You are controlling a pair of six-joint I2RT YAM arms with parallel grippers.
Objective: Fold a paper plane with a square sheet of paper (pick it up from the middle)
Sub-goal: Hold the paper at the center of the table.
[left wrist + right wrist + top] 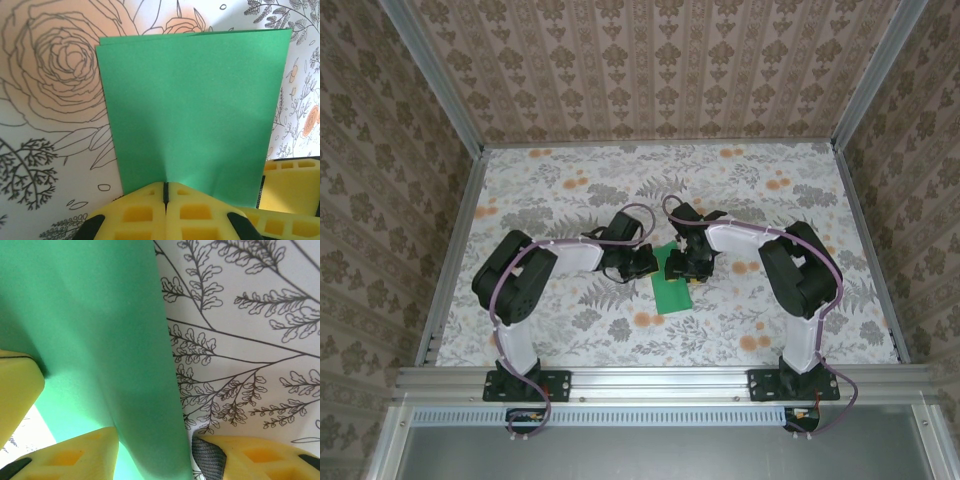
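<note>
The square sheet of paper [671, 283] is bright green and lies folded over into a rectangle on the floral table between both grippers. Two layers show at its far edge [195, 35]. My left gripper [166, 186] is shut on the sheet's near edge, its yellow fingertips pressed together with the paper puckered at the pinch; from above it sits at the sheet's left side [642, 263]. My right gripper [155, 442] is open, its yellow fingers [75, 457] apart with a raised bulge of the green sheet [100, 315] running between them. No paper plane is in view.
The table cover [570, 190] is white with orange flowers and grey fern prints. Aluminium rails [450, 250] and patterned walls close in the left, right and back sides. The right gripper's yellow finger [292, 185] shows at the sheet's right corner in the left wrist view.
</note>
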